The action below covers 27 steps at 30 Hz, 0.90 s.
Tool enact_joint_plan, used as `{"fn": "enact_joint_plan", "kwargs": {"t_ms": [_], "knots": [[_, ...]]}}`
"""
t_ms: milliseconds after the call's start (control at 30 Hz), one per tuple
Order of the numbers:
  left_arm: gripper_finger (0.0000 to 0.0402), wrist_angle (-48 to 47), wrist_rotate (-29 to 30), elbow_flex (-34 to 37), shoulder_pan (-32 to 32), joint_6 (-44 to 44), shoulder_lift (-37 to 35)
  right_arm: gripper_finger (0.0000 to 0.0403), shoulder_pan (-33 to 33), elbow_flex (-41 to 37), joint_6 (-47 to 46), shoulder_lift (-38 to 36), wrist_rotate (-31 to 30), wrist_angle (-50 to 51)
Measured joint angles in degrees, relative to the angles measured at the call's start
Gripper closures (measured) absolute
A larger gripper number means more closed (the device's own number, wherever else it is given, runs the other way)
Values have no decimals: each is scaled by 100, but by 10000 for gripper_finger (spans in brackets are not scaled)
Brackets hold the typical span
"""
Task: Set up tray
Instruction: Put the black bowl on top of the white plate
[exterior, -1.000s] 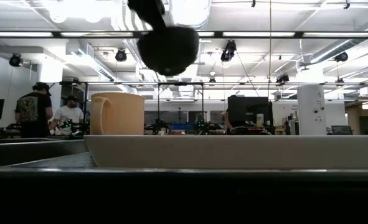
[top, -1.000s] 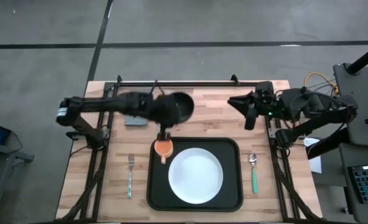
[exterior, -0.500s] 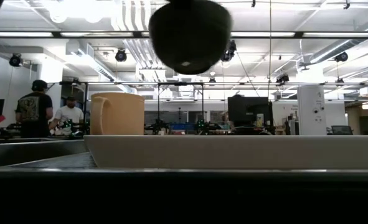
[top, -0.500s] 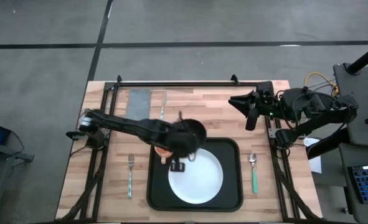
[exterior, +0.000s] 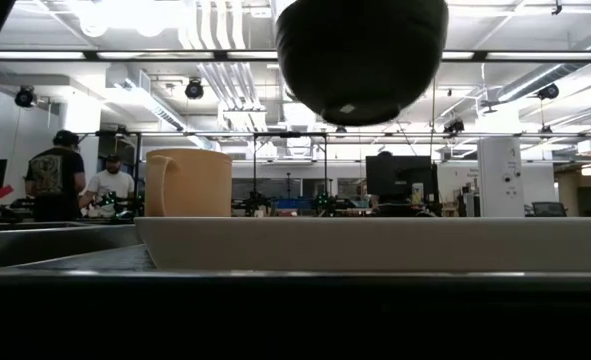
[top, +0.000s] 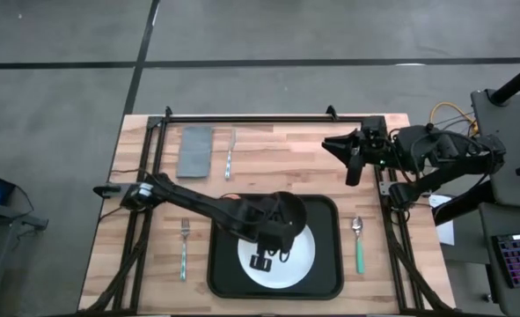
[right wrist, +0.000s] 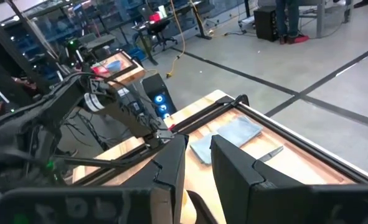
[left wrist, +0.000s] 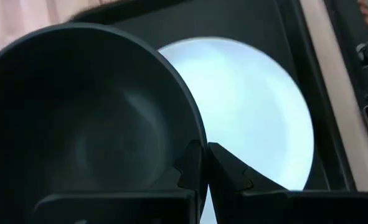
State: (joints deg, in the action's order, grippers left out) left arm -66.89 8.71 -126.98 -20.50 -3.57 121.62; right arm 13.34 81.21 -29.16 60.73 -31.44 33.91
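Observation:
The black tray lies at the table's near middle with a white plate on it. An orange mug stands on the tray's far left part; in the high view my left arm hides it. My left gripper is over the plate, shut on a dark bowl that shows large in the low view. My right gripper waits in the air near the table's far right edge, its fingers a little apart with nothing between them. My left gripper pinches the bowl's rim between its two fingers, one finger inside the bowl and the other outside. The fingers slant down from the table's left. The bowl is lifted clear, high above the plate.
A fork lies left of the tray and a green-handled spoon right of it. A grey napkin and a knife lie at the far left. A black rail runs along the far edge. People stand in the room behind.
My left gripper has carried the bowl from the table's far left part toward the near right and a little down. It has passed over the mug and is now above the plate. It has stayed shut on the bowl's rim throughout.

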Motion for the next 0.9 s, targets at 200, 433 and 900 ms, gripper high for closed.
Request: {"fn": "enact_joint_plan", "kwargs": {"t_ms": [200, 433, 900], "knots": [[402, 349, 1, 430, -229, -149, -7, 335, 2, 0, 89, 9, 49, 3], [402, 851, 4, 991, -531, -170, -37, 335, 2, 0, 364, 6, 50, 6], [401, 2021, 80, 2107, -660, -240, -103, 335, 2, 0, 367, -20, 50, 7]]}}
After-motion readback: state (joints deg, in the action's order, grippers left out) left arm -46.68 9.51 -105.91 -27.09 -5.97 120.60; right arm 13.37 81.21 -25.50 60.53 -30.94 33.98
